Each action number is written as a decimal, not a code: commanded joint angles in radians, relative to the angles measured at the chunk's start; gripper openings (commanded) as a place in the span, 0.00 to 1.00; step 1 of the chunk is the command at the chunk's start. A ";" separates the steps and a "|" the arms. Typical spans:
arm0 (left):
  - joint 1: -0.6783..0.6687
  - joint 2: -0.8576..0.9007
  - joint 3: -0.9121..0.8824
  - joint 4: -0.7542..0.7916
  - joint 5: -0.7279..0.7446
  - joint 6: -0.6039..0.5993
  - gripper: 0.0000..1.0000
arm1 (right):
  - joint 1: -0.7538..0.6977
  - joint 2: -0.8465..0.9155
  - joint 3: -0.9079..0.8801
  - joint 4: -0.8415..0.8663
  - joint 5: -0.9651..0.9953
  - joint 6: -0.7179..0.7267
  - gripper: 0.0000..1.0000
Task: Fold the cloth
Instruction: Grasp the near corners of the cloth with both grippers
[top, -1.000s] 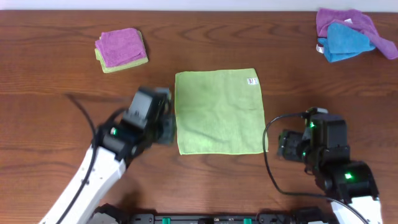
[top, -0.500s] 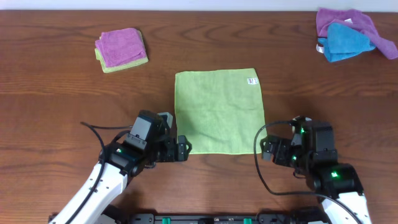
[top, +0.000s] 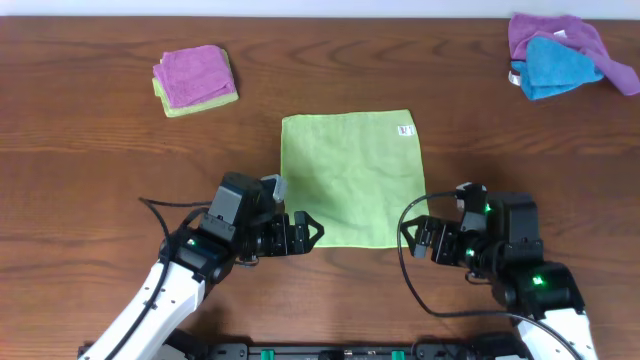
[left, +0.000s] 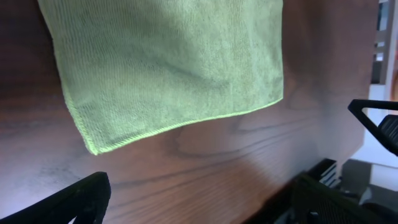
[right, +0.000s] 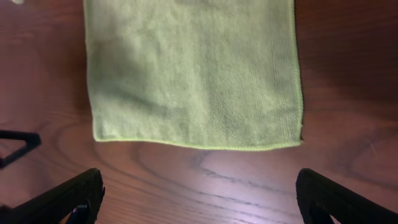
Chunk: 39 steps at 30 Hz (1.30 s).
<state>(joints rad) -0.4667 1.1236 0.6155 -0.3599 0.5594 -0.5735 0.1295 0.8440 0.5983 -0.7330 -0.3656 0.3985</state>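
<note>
The lime yellow-green cloth (top: 350, 178) lies flat and spread on the wooden table, its small white tag (top: 405, 129) at the far right corner. My left gripper (top: 303, 233) is open just off the cloth's near left corner, low over bare wood. My right gripper (top: 420, 240) is open just off the near right corner. In the left wrist view the cloth (left: 168, 62) lies ahead of the left gripper (left: 199, 205), apart from its fingers (left: 81, 199). The right wrist view shows the cloth's near edge (right: 193, 74) ahead of the right gripper (right: 202, 199), nothing between its fingers (right: 342, 199).
A small folded stack, purple on pale green (top: 195, 80), sits at the back left. A purple cloth (top: 560, 35) and a bright blue cloth (top: 555, 65) lie bunched at the back right. The table's front edge runs close behind both arms.
My left gripper has moved from the cloth's left edge to its near left corner and opened. My right gripper has moved left towards the near right corner.
</note>
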 joint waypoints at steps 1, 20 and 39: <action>0.002 -0.011 0.001 0.000 0.032 -0.034 0.95 | -0.006 -0.001 -0.005 0.017 -0.057 0.063 0.99; 0.197 -0.006 -0.016 -0.094 0.053 0.043 0.95 | -0.207 0.046 -0.005 -0.009 -0.135 -0.093 0.99; 0.327 0.350 -0.045 0.081 0.377 0.132 0.96 | -0.394 0.464 -0.018 0.142 -0.379 -0.297 0.99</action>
<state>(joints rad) -0.1596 1.4570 0.5877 -0.2817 0.8680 -0.4881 -0.2405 1.2770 0.5976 -0.5926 -0.7120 0.1616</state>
